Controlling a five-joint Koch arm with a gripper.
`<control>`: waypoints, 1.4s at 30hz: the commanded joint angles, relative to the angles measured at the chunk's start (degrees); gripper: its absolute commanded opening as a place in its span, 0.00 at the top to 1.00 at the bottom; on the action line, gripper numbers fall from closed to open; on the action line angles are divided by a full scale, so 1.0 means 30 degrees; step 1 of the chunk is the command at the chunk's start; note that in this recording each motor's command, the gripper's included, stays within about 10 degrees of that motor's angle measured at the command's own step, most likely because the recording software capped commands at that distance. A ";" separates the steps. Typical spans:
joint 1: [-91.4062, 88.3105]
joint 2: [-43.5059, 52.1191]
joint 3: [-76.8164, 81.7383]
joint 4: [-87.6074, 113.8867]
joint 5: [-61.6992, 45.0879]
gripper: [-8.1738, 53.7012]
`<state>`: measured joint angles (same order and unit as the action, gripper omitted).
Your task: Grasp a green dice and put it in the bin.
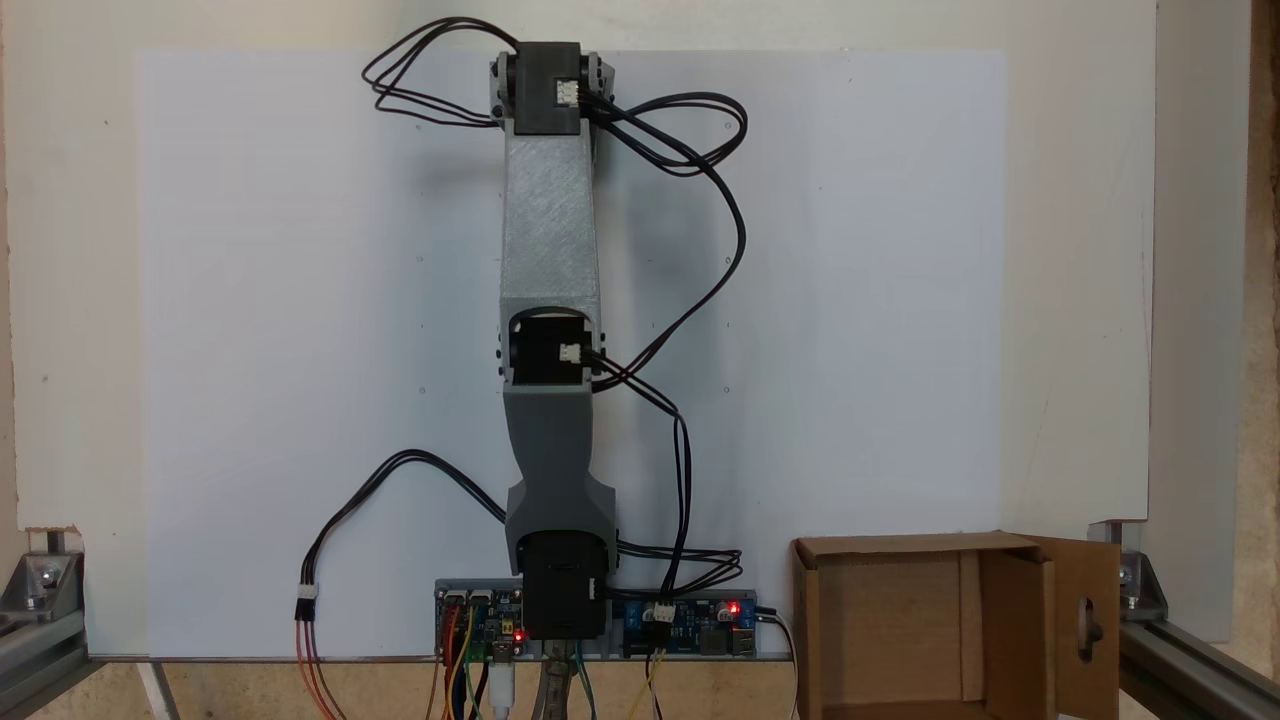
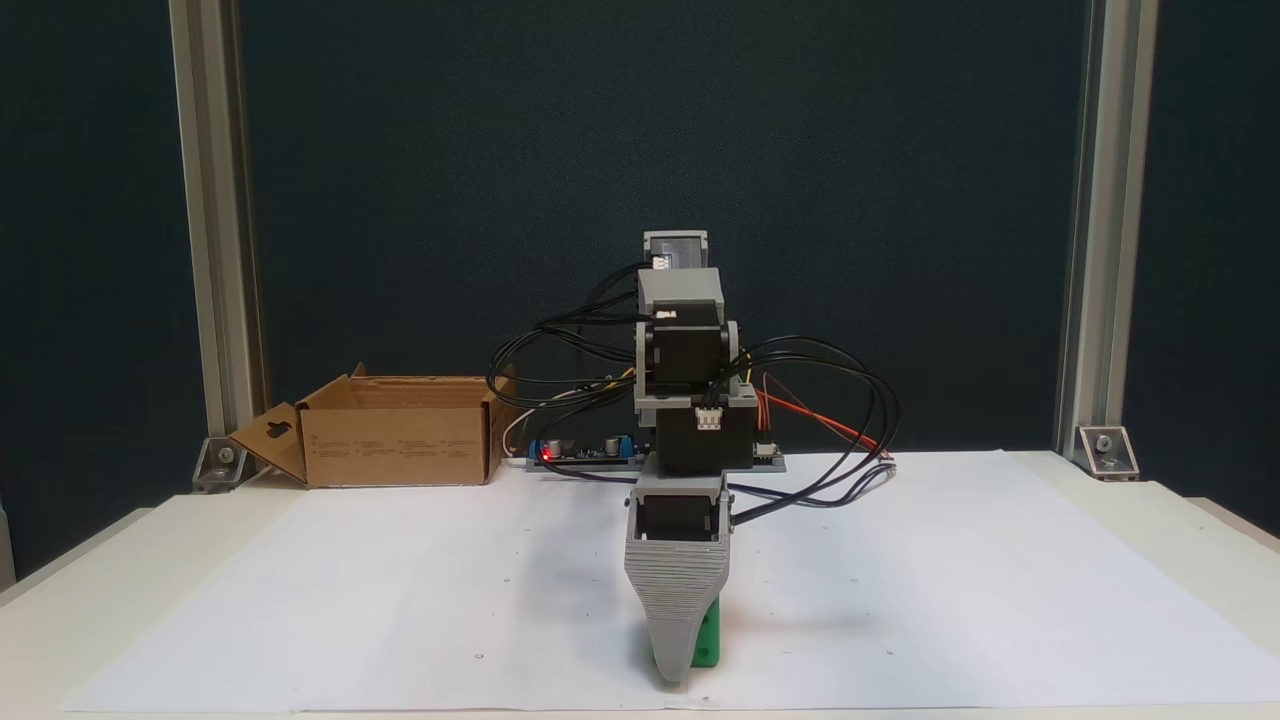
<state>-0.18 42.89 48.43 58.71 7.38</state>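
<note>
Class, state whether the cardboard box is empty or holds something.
Empty: the cardboard box shows only bare inner walls and floor from above.

A white paper sheet (image 2: 400,590) covers most of the bench (image 2: 1200,530). On the sheet sits the green dice (image 2: 708,640). The bin (image 2: 395,435) stands at a back corner of the bench.

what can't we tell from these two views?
- Gripper state: in a fixed view one grey jaw stands in front of the other, so open or shut cannot be told.
- Green dice: mostly hidden behind that jaw; pips and contact unreadable.
- Bin: the bottom edge cuts it off in a fixed view; in the other its walls hide the inside.
</note>
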 commanded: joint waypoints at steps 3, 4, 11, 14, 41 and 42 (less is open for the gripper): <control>0.0176 0.0352 -0.0352 -0.0088 0.0498 0.20; 0.0205 0.0352 -0.0352 -0.0117 0.0498 0.20; 0.0352 0.0352 -0.0352 -0.0146 0.0469 0.20; 0.0381 0.0352 -0.0352 -0.0176 0.0469 0.20; 0.1113 0.3838 -0.0352 0.1055 0.0703 0.68; 0.1289 0.4593 -0.0352 0.1260 0.0703 0.68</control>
<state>2.64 49.31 48.78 60.47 7.47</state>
